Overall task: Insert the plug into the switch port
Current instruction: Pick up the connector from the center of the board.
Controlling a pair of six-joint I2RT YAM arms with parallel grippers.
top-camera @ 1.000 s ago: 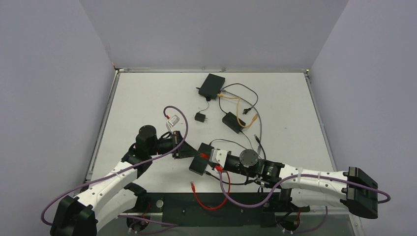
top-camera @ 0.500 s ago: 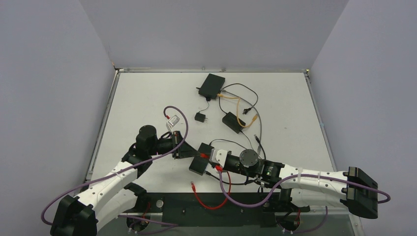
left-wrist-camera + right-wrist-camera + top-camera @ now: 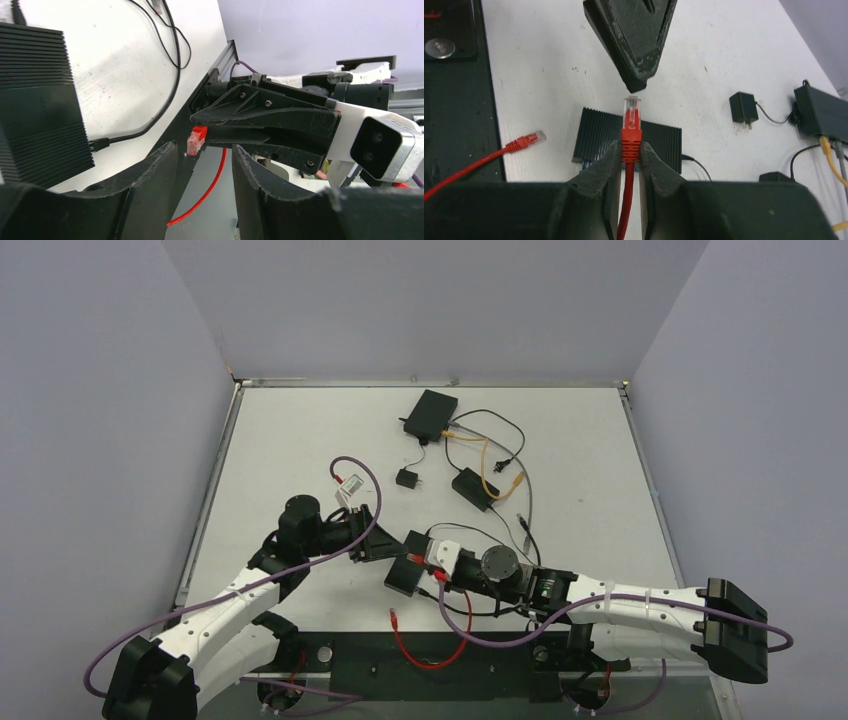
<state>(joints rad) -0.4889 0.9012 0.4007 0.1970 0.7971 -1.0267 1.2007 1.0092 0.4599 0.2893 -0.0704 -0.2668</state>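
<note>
The red plug (image 3: 631,114) with its clear tip sticks up from my right gripper (image 3: 630,148), which is shut on its ribbed red boot. Just below it lies the black ribbed switch (image 3: 599,131), flat on the table; its ports are hidden from here. My left gripper (image 3: 204,149) is open, and the plug (image 3: 196,140) stands just beyond its fingertips, touching neither. In the top view the left gripper (image 3: 383,544) and the right gripper (image 3: 416,559) meet tip to tip above the switch (image 3: 400,578).
The red cable's free end (image 3: 394,617) lies near the table's front edge by the black base plate (image 3: 360,665). Further back are a second black box (image 3: 430,412) with yellow and grey cables, a small power adapter (image 3: 406,478) and a black brick (image 3: 472,488).
My left gripper's jaws have parted and now stand clear of the plug. The right gripper has kept its hold on the plug and moved slightly down.
</note>
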